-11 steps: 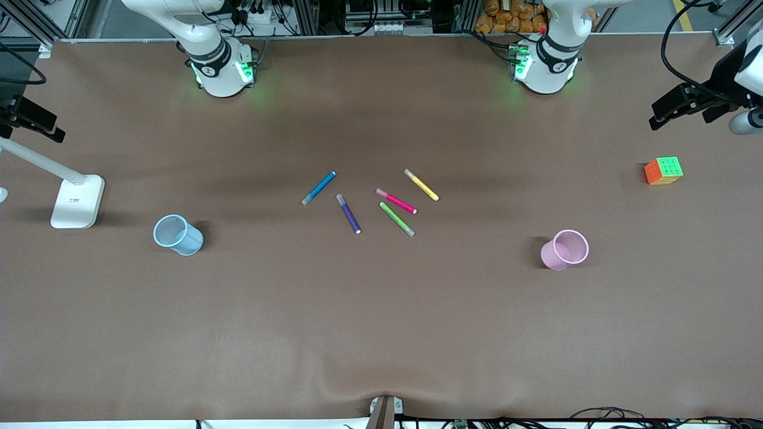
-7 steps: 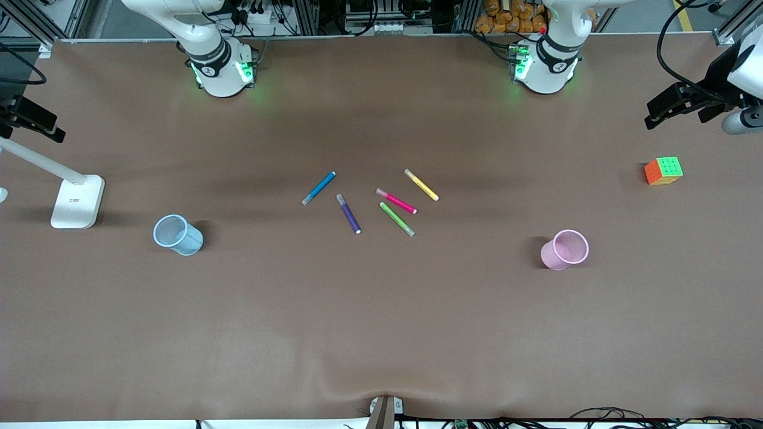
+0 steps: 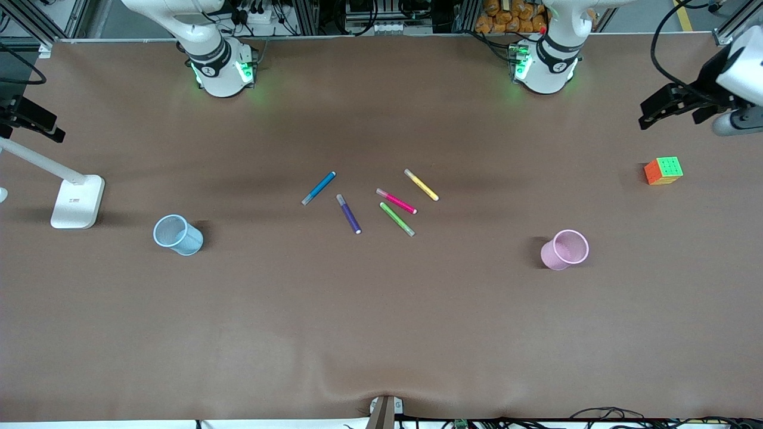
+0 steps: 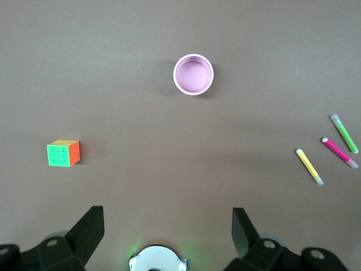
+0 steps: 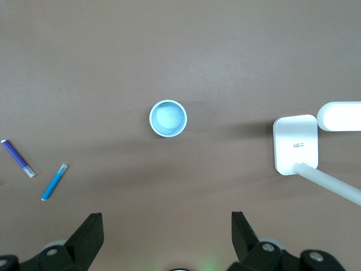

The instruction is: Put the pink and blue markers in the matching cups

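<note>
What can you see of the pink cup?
The pink cup is small, round and tapered, of pale translucent plastic with a lighter rim. It stands upright and empty on the brown table, toward the left arm's end, nearer the front camera than the markers and the cube. Nothing touches it; no gripper is at it.

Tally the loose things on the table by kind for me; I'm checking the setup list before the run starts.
Slim marker pens: 5 (blue, dark purple, magenta-pink, green, yellow)
Small translucent plastic cups: 2 (pale blue, pale pink)
Multicoloured puzzle cube: 1
White desk lamp: 1
Total: 9
</note>
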